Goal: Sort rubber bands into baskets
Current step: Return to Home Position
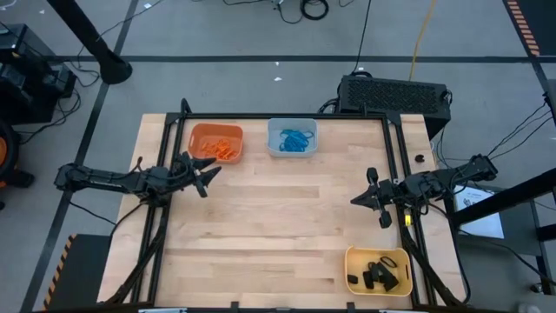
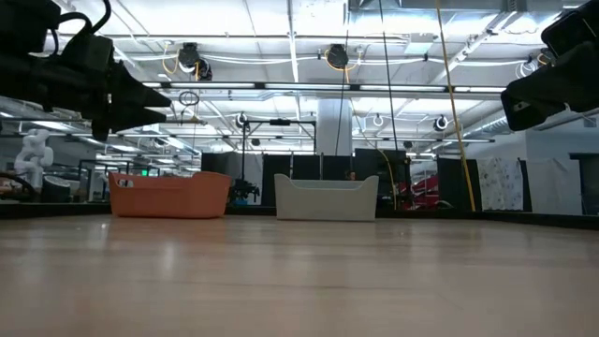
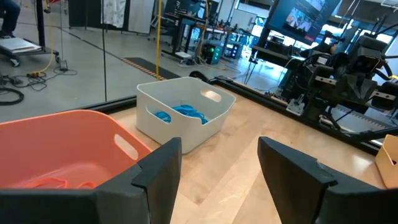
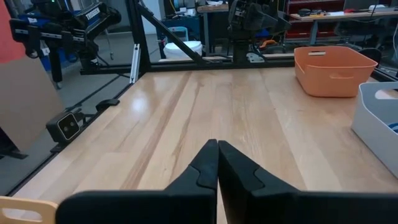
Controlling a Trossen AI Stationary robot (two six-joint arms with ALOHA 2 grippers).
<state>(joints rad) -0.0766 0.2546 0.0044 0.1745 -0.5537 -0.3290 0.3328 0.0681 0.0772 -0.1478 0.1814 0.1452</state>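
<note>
My left pincer (image 3: 219,144) hangs with its fingers spread above the left side of the counter (image 1: 287,226), near the orange basket (image 1: 201,139), which holds a heap of orange rubber bands (image 1: 228,149). Just beside that tub, along the same edge, the pale blue-grey basket (image 1: 271,139) has blue rubber bands (image 1: 295,137) in it. My right pincer (image 4: 217,146) is over the right side, fingers pressed together on nothing, well apart from the yellow basket (image 1: 351,261) in the right corner, where black rubber bands (image 1: 378,276) lie piled.
</note>
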